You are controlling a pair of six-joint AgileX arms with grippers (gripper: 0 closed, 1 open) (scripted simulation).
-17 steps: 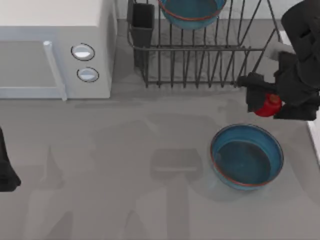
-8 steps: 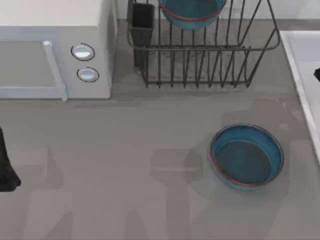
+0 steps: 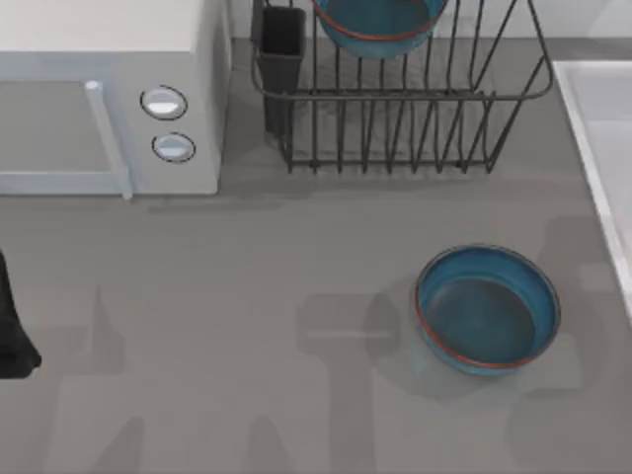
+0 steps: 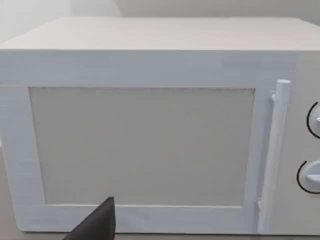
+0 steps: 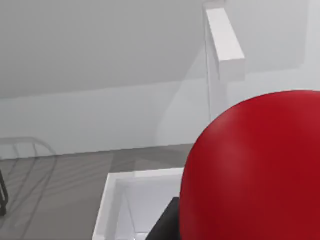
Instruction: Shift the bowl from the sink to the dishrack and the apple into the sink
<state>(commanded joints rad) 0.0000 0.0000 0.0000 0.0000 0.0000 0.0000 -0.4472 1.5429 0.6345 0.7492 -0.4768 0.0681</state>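
Grey table [image 3: 247,326]: microwave [image 3: 109,99], dishrack [image 3: 395,128], bowl [image 3: 487,308].

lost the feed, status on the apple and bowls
Apple close before right wrist camera, sink below it. One blue bowl in dishrack, twin bowl on counter. Left arm parked by microwave.

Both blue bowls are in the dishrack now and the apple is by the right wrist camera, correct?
Not quite. The top view shows one bowl in the dishrack; the other bowl sits on the table. The apple is by the right wrist camera.
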